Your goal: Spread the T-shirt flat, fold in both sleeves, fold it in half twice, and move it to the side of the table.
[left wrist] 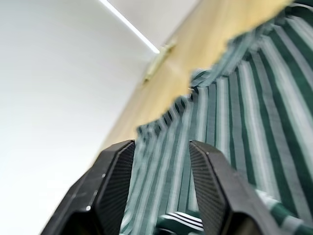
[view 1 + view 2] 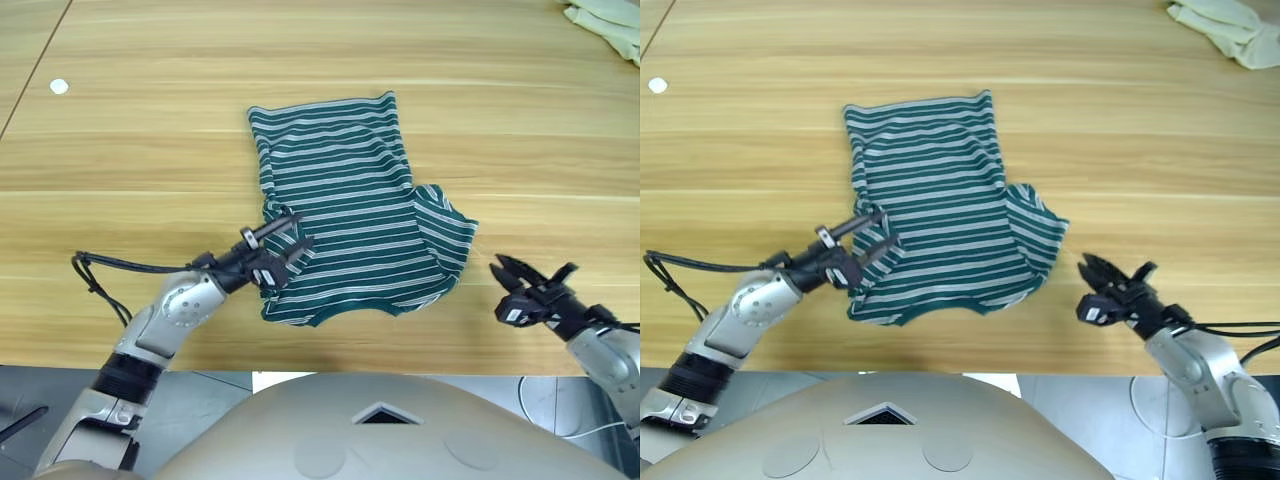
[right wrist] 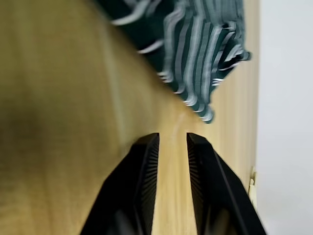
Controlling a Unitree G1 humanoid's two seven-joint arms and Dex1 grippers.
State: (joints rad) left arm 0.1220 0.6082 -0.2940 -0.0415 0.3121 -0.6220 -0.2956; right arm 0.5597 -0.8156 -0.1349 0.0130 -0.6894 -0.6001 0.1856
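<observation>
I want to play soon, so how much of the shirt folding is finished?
Not much yet. The T-shirt lies mostly spread on the table, and its left side looks tucked in. In hand: the left gripper is open at that edge. The right sleeve sticks out, bunched; the right gripper is open over bare wood beside it. Left: that sleeve, both halvings, moving it aside.

The dark green T-shirt (image 2: 340, 190) carries thin white stripes; the wooden worktop (image 2: 150, 170) is light brown; the crumpled cloth (image 2: 605, 25) is pale yellow.
</observation>
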